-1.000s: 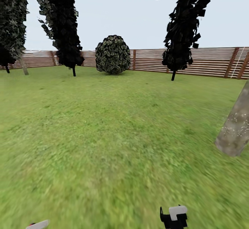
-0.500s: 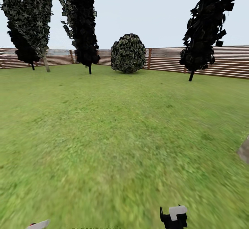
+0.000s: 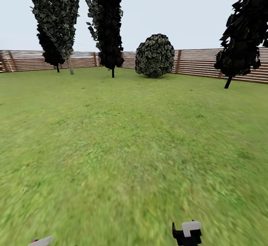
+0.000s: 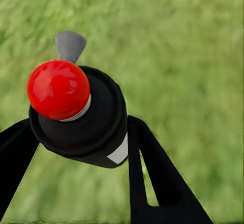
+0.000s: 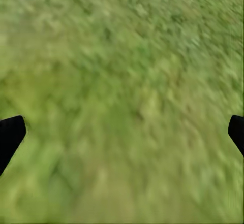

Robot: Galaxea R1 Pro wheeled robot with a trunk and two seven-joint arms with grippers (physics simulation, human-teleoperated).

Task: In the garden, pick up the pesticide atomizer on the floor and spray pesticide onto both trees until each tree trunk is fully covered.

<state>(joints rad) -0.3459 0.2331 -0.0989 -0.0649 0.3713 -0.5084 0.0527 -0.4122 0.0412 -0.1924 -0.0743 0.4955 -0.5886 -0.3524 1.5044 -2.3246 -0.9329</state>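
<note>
Closest in, the left tool [image 4: 80,132] is clamped on the sprayer [image 4: 96,117]. Its two black fingers [image 4: 152,173] press on either side of the dark round body. The red knob and the grey nozzle stick out past them over the grass [image 4: 193,56]. In the head view a pale part of the left tool peeks in at the bottom left corner of the frame. The right tool [image 5: 122,132] is spread wide, its fingertips at the two side edges of its own view. It has only lawn between them and holds nothing. In the head view it shows as a black and white shape at the bottom edge, right of centre.

So the pick-up looks done, and the step in hand seems to be travelling across the garden to find a trunk to spray.

Beyond the tools, open lawn fills the middle of the frame. Further back, a slatted wooden fence [image 3: 201,64] runs across. In front of it are a round bush [image 3: 155,55] above centre and thin-stemmed dark conifers [image 3: 108,19] at upper centre and [image 3: 243,41] upper right. At upper left a leafy tree [image 3: 56,12] has a pale leaning trunk [image 3: 70,66] by it. I cannot tell whether that trunk is one to be treated.

The next move calls for bringing a thick trunk into view. The robot then has to close in and aim the nozzle at the bark.
</note>
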